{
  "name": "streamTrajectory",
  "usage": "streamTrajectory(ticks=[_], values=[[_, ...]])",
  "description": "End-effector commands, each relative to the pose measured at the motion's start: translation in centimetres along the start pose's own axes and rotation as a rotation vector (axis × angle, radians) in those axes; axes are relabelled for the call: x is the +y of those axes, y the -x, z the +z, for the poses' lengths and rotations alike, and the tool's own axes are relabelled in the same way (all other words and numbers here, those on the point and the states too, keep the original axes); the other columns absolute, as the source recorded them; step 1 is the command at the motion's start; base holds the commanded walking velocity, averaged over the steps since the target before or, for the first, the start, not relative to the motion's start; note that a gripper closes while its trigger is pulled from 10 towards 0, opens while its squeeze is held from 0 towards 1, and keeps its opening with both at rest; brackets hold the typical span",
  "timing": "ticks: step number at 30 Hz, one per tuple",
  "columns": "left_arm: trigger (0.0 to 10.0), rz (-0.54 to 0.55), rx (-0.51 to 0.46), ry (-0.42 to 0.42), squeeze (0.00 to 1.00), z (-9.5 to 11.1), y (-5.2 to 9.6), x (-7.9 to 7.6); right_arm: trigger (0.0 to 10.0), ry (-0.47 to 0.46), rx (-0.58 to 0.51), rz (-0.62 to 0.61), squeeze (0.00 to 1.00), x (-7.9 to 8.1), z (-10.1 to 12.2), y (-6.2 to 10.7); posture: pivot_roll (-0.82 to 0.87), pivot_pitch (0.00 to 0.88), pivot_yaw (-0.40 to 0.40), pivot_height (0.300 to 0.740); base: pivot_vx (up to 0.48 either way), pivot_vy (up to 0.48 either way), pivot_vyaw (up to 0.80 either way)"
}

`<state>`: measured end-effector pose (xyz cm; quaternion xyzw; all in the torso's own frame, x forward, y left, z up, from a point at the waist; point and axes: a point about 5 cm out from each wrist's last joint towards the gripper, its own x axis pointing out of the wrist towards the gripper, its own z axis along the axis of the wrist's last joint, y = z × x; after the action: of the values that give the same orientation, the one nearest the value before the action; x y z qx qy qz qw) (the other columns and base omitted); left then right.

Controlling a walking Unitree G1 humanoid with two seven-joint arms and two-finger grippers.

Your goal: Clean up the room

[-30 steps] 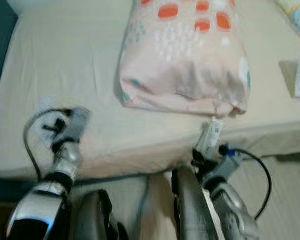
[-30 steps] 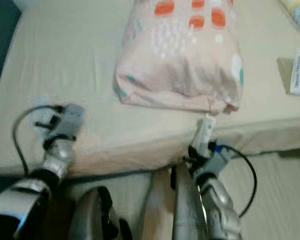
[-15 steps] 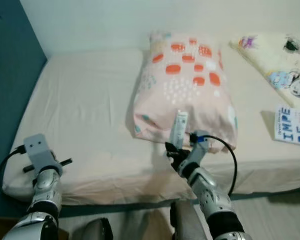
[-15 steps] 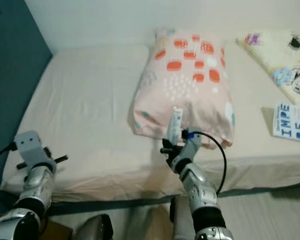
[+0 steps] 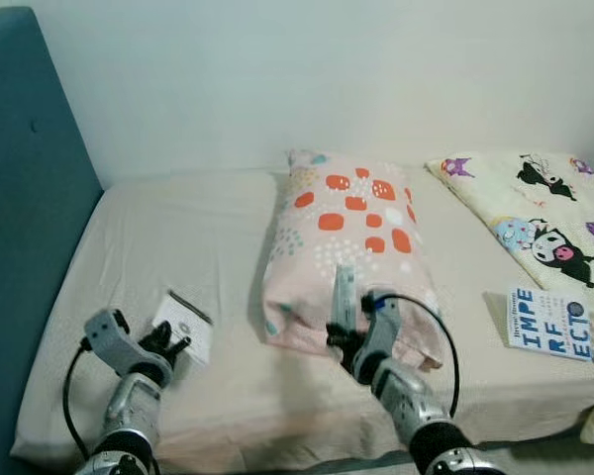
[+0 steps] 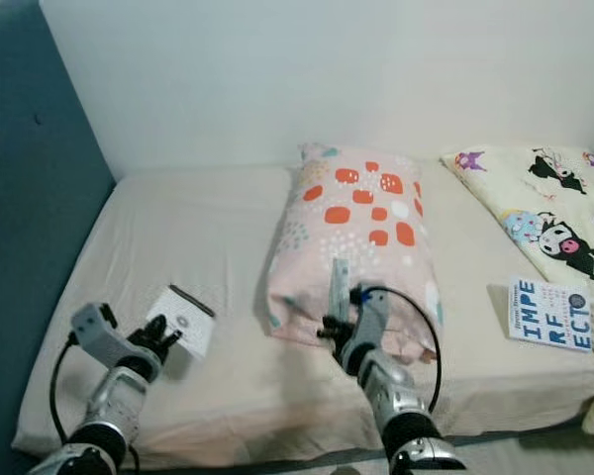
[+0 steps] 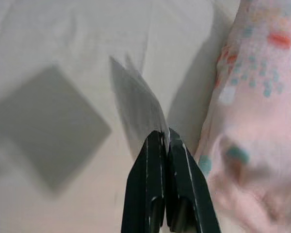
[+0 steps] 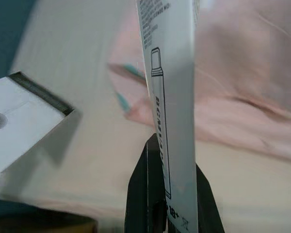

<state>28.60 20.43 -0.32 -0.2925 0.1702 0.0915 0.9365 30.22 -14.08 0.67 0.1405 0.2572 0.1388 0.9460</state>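
Observation:
My left gripper (image 5: pixel 170 343) is shut on the edge of a flat white packet with a dark strip (image 5: pixel 184 325), held just above the beige bed sheet (image 5: pixel 178 237). In the left wrist view the black fingers (image 7: pixel 157 160) pinch the thin packet (image 7: pixel 136 104) edge-on. My right gripper (image 5: pixel 341 336) is shut on a white printed tube (image 5: pixel 345 293) that stands upright in front of the pink pillow with orange spots (image 5: pixel 351 223). The right wrist view has the tube (image 8: pixel 167 73) between the fingers (image 8: pixel 145 194), with the packet (image 8: pixel 19 121) off to one side.
A teal headboard (image 5: pixel 25 198) runs along the bed's left side, and a pale wall stands behind it. A cream cartoon-print blanket (image 5: pixel 544 213) lies at the right, with a book (image 5: pixel 548 323) on the sheet beside it near the front edge.
The camera has risen and pulled back, so more of the bed and the wall show. The left gripper has risen higher over the sheet. The right gripper still holds the tube.

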Motion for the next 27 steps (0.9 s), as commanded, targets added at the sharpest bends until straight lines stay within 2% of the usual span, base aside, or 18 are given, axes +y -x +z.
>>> streamTrajectory(ticks=[1, 3, 4, 6, 8, 9, 10, 11, 12, 13, 14, 16, 18, 24, 27], values=[[10.0, 0.025, 0.043, -0.050, 0.00, -0.8, 0.5, 0.8, 10.0, 0.009, 0.024, -0.037, 0.00, -0.7, -0.8, 0.4, -0.06, 0.000, -0.012, 0.696, 0.000, 0.000, 0.00], [10.0, 0.032, 0.063, -0.069, 0.00, -1.2, 0.7, 1.1, 10.0, 0.014, 0.042, -0.052, 0.00, -1.0, -1.2, 0.5, -0.06, 0.000, -0.012, 0.701, 0.000, 0.000, 0.00], [10.0, 0.057, 0.117, -0.108, 0.00, -2.2, 1.4, 2.0, 10.0, 0.030, 0.080, -0.088, 0.00, -1.6, -2.2, 1.0, -0.06, 0.000, -0.002, 0.706, 0.000, 0.000, 0.00], [10.0, 0.057, 0.117, -0.108, 0.00, -2.2, 1.4, 2.0, 10.0, 0.030, 0.080, -0.088, 0.00, -1.6, -2.2, 1.0, -0.06, 0.000, -0.002, 0.706, 0.000, 0.000, 0.00], [10.0, 0.140, 0.255, -0.150, 0.00, -5.1, 3.6, 4.6, 10.0, 0.078, 0.189, -0.188, 0.00, -3.4, -5.0, 2.6, -0.06, 0.000, 0.004, 0.710, 0.000, 0.000, 0.00], [10.0, 0.140, 0.255, -0.150, 0.00, -5.1, 3.6, 4.6, 10.0, 0.078, 0.189, -0.188, 0.00, -3.4, -5.0, 2.6, -0.06, 0.000, 0.004, 0.710, 0.000, 0.000, 0.00], [10.0, 0.188, 0.327, -0.165, 0.00, -6.6, 5.0, 5.9, 10.0, 0.093, 0.244, -0.228, 0.00, -4.3, -6.5, 3.6, -0.06, 0.000, 0.006, 0.710, 0.000, 0.000, 0.00], [10.0, 0.188, 0.327, -0.165, 0.00, -6.6, 5.0, 5.9, 10.0, 0.093, 0.244, -0.228, 0.00, -4.3, -6.5, 3.6, -0.06, 0.000, 0.006, 0.710, 0.000, 0.000, 0.00], [10.0, 0.226, 0.384, -0.169, 0.00, -7.8, 6.2, 6.9, 10.0, 0.089, 0.276, -0.257, 0.00, -4.9, -7.5, 4.4, -0.06, 0.000, 0.006, 0.710, 0.000, 0.000, 0.42], [10.0, 0.226, 0.384, -0.169, 0.00, -7.8, 6.2, 6.9, 10.0, 0.089, 0.276, -0.257, 0.00, -4.9, -7.5, 4.4, -0.06, 0.000, 0.006, 0.710, 0.000, 0.000, 0.42], [10.0, 0.253, 0.431, -0.180, 0.00, -8.9, 7.3, 7.6, 10.0, 0.101, 0.311, -0.277, 0.00, -5.3, -8.4, 5.0, -0.06, 0.000, 0.006, 0.710, 0.000, 0.000, 0.79], [10.0, 0.266, 0.487, -0.209, 0.00, -10.0, 8.4, 8.0, 10.0, 0.123, 0.360, -0.307, 0.00, -5.9, -9.5, 5.9, -0.06, 0.000, 0.006, 0.710, 0.000, 0.000, 0.79], [10.0, 0.258, 0.503, -0.212, 0.00, -10.3, 8.6, 8.0, 10.0, 0.135, 0.381, -0.316, 0.00, -6.1, -10.0, 6.3, -0.06, 0.000, 0.003, 0.710, 0.000, 0.000, 0.79], [10.0, 0.221, 0.522, -0.248, 0.00, -10.6, 8.6, 7.7, 10.0, 0.154, 0.407, -0.328, 0.00, -6.4, -10.4, 6.7, -0.05, 0.000, -0.005, 0.710, 0.000, -0.407, 0.79], [10.0, 0.209, 0.522, -0.261, 0.00, -10.4, 8.2, 7.3, 10.0, 0.167, 0.408, -0.328, 0.00, -6.4, -10.3, 6.7, -0.05, 0.000, -0.009, 0.710, 0.000, 0.000, 0.79]])
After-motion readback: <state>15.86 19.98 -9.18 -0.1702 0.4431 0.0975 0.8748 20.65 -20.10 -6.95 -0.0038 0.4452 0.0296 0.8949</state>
